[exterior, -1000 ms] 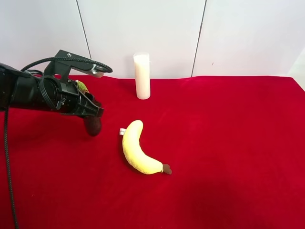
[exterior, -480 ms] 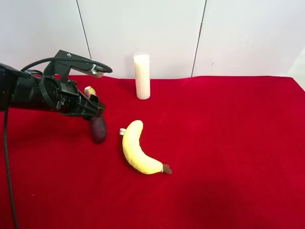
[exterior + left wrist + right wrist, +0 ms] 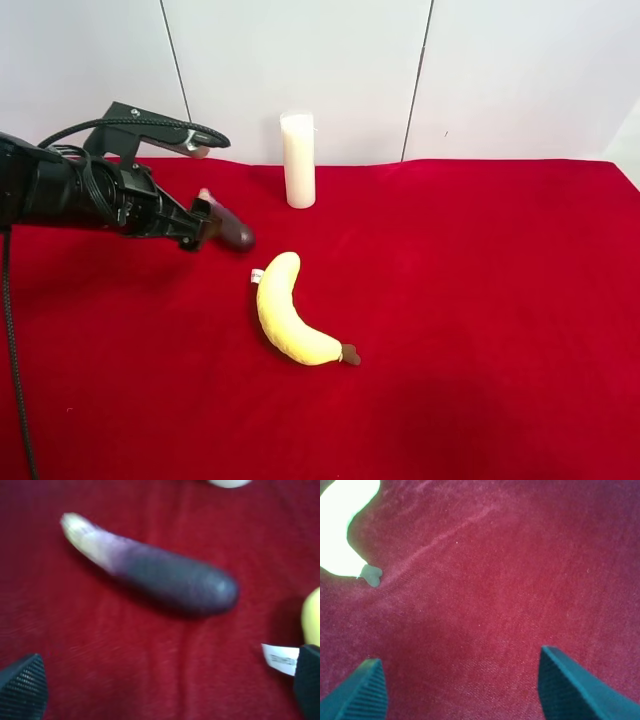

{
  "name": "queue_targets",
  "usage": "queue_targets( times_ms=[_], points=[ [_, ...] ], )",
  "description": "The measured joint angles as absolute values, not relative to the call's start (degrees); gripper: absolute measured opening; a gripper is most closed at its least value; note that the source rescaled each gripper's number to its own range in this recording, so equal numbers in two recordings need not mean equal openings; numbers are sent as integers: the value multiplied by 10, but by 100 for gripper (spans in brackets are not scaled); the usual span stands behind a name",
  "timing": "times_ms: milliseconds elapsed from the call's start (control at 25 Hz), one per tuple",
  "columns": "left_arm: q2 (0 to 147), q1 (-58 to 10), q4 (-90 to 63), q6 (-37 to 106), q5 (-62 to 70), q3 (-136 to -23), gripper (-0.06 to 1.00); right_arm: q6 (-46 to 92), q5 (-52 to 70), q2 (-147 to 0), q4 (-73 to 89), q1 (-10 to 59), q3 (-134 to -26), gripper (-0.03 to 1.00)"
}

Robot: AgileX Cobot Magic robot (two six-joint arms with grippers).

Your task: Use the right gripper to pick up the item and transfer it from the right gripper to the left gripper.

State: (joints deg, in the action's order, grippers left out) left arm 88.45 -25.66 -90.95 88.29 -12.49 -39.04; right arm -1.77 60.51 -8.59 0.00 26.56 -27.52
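We see the item (image 3: 155, 577) lying loose on the red counter (image 3: 480, 300) near the banana (image 3: 285, 315), under the left gripper (image 3: 165, 687), fingers wide. Right gripper (image 3: 465, 687) fingers apart, empty. Handover probably finished; the view is blurry, so we're unsure.
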Motion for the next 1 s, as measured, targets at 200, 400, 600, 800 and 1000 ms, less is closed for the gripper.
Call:
queue_targets(
  times_ms=[200, 400, 600, 800, 1000],
  points=[
    [885, -257, -910, 869, -158, -390, 100, -18, 605, -86, 0, 266, -275, 33],
    [885, -257, -910, 868, -155, -390, 100, -18, 605, -86, 0, 266, -275, 33],
    [885, -257, -910, 868, -154, -390, 100, -18, 605, -86, 0, 266, -275, 33],
    [882, -257, -918, 868, -154, -390, 100, -18, 605, -86, 0, 266, -275, 33],
    [851, -257, -985, 873, -155, -388, 100, -18, 605, -86, 0, 266, -275, 33]
  ],
)
